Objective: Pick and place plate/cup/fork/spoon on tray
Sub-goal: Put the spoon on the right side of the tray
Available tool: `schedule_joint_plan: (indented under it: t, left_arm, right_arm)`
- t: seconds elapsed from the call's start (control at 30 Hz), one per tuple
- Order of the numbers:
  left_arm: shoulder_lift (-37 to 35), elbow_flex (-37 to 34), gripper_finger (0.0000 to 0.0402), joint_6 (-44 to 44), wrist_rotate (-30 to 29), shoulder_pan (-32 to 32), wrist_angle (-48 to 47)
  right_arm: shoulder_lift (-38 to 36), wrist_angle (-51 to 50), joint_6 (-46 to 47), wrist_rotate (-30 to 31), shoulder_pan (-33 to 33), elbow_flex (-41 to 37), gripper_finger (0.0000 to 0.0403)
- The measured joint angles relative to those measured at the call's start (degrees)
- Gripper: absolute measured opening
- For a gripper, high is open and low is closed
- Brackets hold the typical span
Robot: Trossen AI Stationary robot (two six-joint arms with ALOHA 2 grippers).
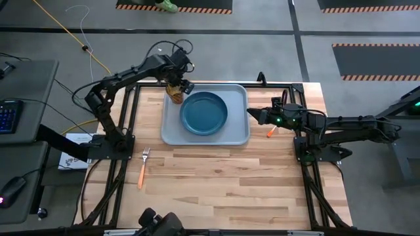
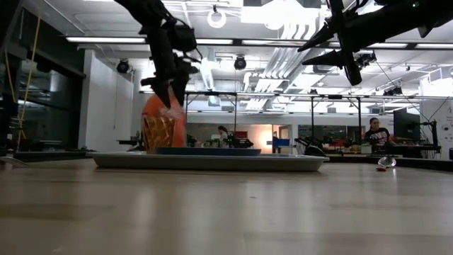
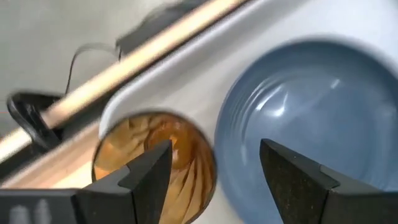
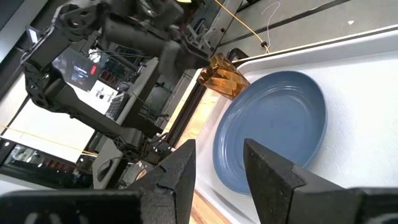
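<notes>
Amber, ribbed and translucent, the cup (image 1: 174, 92) stands at the far left corner of the tray (image 1: 239, 134), directly under the left gripper (image 1: 183, 84). In the left wrist view its open mouth sits by one finger rather than squarely between the two, and the fingers are spread wide with nothing between them; whether a fingertip touches the rim cannot be told. The low view shows the cup on the tray floor, seemingly tilted a little.

The plate (image 1: 204, 112), dark blue and glossy with a raised rim, lies just beside the cup, toward the tray's middle, and fills much of the pale grey-blue tray.

The right gripper (image 1: 252, 114) hovers at the tray's right edge, its fingers parted and empty, pointing across at the plate. Just behind and below it on the wooden table (image 1: 230, 183) lies a small orange-handled utensil (image 1: 271, 131), probably the spoon, though its bowl is hidden. It is plainly the right arm's piece.

The fork (image 1: 142, 166), silver tines and slim orange handle, lies well apart from the left gripper, back toward that arm's base. Its long axis runs nearly straight away from the robot's side, tines toward the tray. The left arm is much the nearer, and a grip across the thin handle looks best.
</notes>
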Motion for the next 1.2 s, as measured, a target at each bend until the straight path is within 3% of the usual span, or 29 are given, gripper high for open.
schedule_joint_plan:
  t: [0.43,0.67,0.87,1.03,1.13,1.2]
  left_arm:
    - [-17.56,0.00,0.0234,-3.75,8.66,-2.32,19.54]
    - [-28.32,-1.78,0.0234,0.44,5.18,-9.03,27.92]
    - [-38.33,-18.66,0.0234,-3.90,4.82,-14.88,44.79]
    - [-45.60,-35.88,0.0234,-11.35,6.58,-18.81,66.50]
    - [-48.11,-42.50,0.0234,-16.38,7.09,-19.81,80.26]
    - [-49.27,-44.56,0.0234,-18.77,6.56,-19.64,84.07]
  right_arm:
    - [0.00,0.00,0.00,0.02,0.00,0.02,0.0126]
    - [0.00,0.00,0.00,0.02,0.00,0.01,0.0126]
    - [0.00,0.01,0.00,-0.08,0.00,0.02,0.0126]
    - [0.00,0.12,0.00,-0.24,0.00,0.02,0.0126]
    - [0.02,0.77,0.30,-0.34,0.00,0.02,0.0126]
    - [0.06,-0.11,2.75,-2.20,-0.56,1.22,0.0126]
